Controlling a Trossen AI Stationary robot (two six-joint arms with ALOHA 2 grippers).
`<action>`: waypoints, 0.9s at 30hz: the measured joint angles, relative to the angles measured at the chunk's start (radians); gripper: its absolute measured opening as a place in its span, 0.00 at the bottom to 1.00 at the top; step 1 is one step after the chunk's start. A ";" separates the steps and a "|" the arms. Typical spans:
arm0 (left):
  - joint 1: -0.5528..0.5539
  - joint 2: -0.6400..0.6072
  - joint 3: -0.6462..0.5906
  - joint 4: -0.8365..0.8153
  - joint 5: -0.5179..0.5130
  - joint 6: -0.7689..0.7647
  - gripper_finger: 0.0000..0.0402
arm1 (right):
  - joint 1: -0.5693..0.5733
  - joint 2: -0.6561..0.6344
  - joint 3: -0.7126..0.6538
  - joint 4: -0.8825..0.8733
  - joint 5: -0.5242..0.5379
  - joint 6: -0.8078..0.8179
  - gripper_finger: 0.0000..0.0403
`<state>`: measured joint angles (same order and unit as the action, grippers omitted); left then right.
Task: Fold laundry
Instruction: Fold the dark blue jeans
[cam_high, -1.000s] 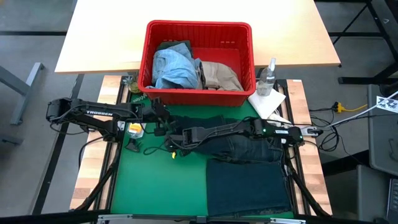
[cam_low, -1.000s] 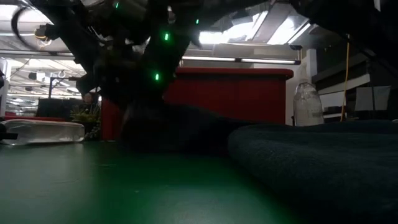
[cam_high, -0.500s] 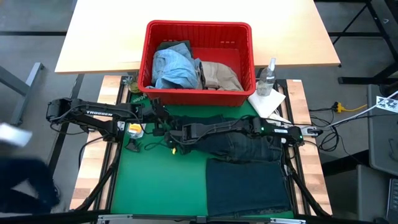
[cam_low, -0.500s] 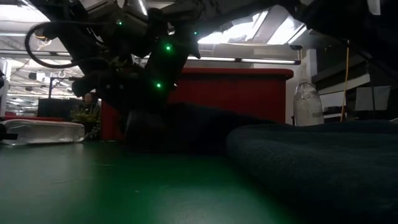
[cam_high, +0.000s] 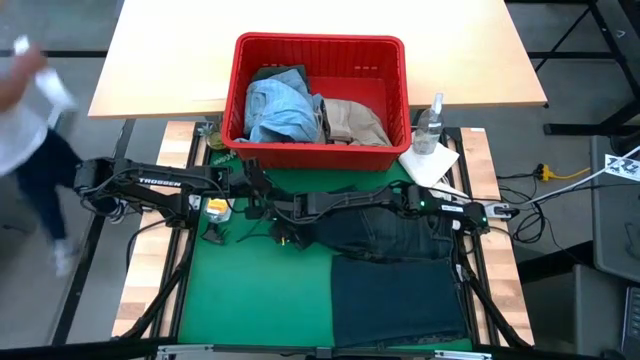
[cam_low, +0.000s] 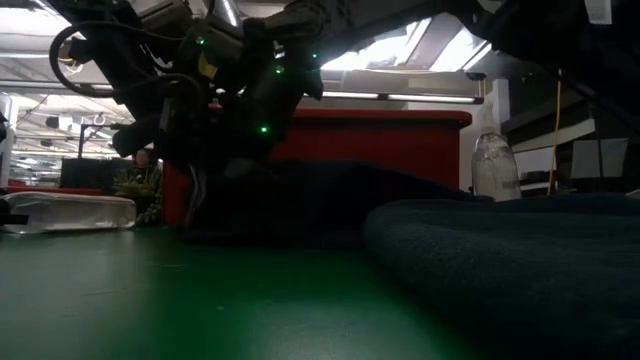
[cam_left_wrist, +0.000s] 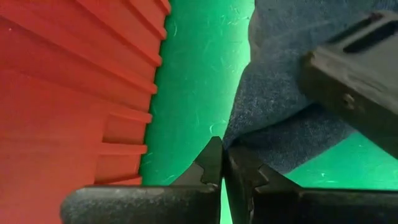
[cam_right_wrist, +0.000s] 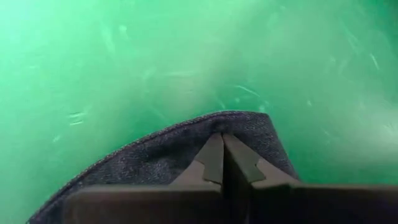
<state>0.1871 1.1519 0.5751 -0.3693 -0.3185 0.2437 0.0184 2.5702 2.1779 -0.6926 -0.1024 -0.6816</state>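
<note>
Dark navy jeans lie bunched across the middle of the green mat. My right gripper reaches in from the table's right and is shut on their left end. My left gripper stands just beyond that end, by the red basket, and is shut at the jeans' far left edge. More laundry fills the basket: light blue denim, a beige piece and a dark olive piece. A folded dark piece lies on the mat at the near right. My left gripper pinches the jeans' edge at its fingertips, slanting down from the table's left; the rest of the cloth lies slack on the mat. My right gripper pinches a rounded fold of the jeans between its two fingers, pointing steeply down. The fold sits low over the mat.
A clear spray bottle and a small white cloth stand at the far right beside the basket. Small orange and black items lie under my left arm. A person passes at the table's left. The mat's near left is bare.
My right gripper has sunk toward the mat and rolled at the wrist, still shut on the jeans; their left end has spread lower and a little farther toward the table's left. A person has walked into view at the left.
</note>
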 joint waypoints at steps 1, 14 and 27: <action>0.000 0.000 0.000 0.000 0.000 0.008 0.00 | 0.007 0.000 0.000 0.000 -0.019 -0.019 0.00; 0.000 0.000 0.000 0.031 -0.091 0.185 0.00 | 0.033 -0.006 -0.003 -0.014 -0.183 -0.085 0.00; 0.000 0.000 0.000 0.069 -0.066 0.197 0.01 | 0.050 -0.009 0.118 -0.086 -0.319 -0.142 0.00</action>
<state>0.1869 1.1519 0.5751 -0.3004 -0.3849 0.4404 0.0688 2.5610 2.2960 -0.7789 -0.4219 -0.8239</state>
